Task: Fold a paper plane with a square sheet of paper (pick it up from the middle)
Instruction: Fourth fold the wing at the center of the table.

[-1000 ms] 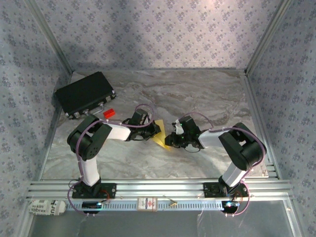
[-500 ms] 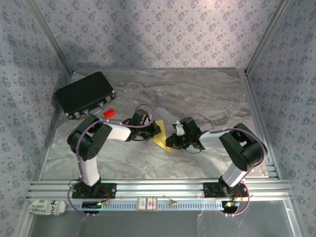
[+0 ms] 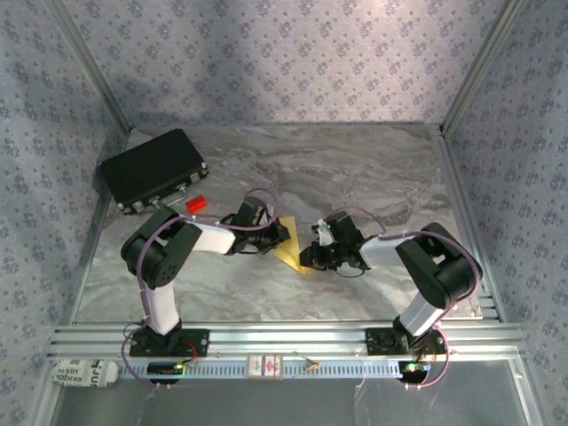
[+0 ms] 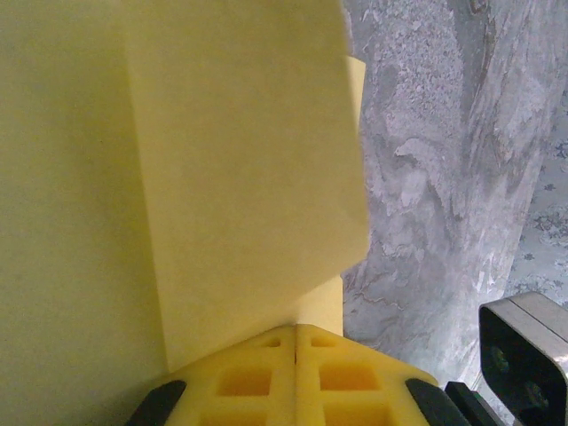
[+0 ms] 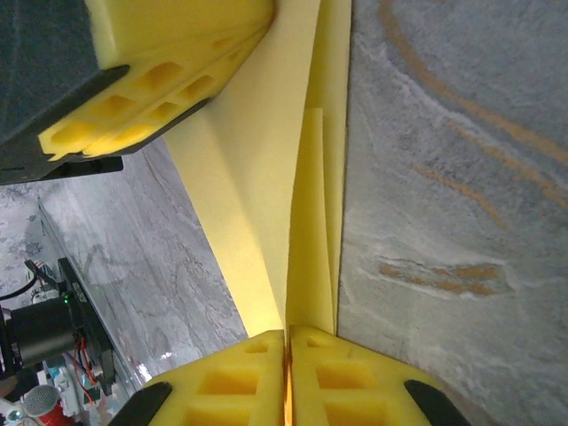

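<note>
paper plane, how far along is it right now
Done: the yellow paper is past the flat-sheet stage. The right wrist view shows several stacked layers and a crease.
In hand: the left gripper is shut on it and the right gripper is slightly open around it, the two facing each other mid-way across the marble table.
Left: from above it looks like a broad triangle, not a narrow dart, so more folds probably remain.

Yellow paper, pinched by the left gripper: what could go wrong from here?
1. Only the left gripper clamps the folded yellow paper; if the right gripper shuts on it too, pulling apart could tear it.
2. Its layers fan apart near the right gripper, so the creases might shift or loosen.
</note>
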Controlling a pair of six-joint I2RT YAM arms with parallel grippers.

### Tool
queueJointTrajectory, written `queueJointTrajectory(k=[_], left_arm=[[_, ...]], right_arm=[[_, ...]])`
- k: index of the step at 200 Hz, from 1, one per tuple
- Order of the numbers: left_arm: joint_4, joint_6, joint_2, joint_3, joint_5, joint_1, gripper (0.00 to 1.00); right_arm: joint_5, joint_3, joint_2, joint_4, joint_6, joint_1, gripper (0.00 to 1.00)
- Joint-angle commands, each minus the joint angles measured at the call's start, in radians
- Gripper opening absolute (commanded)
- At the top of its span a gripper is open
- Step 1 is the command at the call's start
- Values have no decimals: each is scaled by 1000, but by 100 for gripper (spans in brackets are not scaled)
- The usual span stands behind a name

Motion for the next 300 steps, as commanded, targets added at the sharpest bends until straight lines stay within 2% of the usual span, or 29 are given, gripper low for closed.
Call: queueJointTrajectory(k=[1,37,76,129,175,189,216,252,281,300], left_arm=[[-33,7,24,-19,-18,-1,6],[-34,7,23,-19,-18,-1,6],[-33,7,22,-19,-19,-1,6],[-30,5,25,-19,-18,-1,5],[-29,5,24,-21,-18,-2,6],[-28,4,23,-22,-18,-1,6],[-28,2,22,-23,-19,-1,5],[-28,1,22,-23,-18,-2,6],[-24,-1,22,-25,-19,-1,6],[-23,-1,21,-28,-18,-1,5]], right_arm=[[-26,-26,-19,-95,-23,-1,12],[-20,-28,-31,-132,-44,-2,12],[-15,-37,-25,-137,-46,-2,4],[-8,-39,-57,-172,-64,-1,13],[-7,-49,-46,-195,-77,-1,2],[-7,-50,-40,-192,-76,-1,2],[-5,-51,-54,-198,-76,-1,8],[-8,-51,-83,-216,-76,-1,10],[-20,-58,-72,-222,-77,-1,1],[-11,-61,-63,-226,-77,-1,2]])
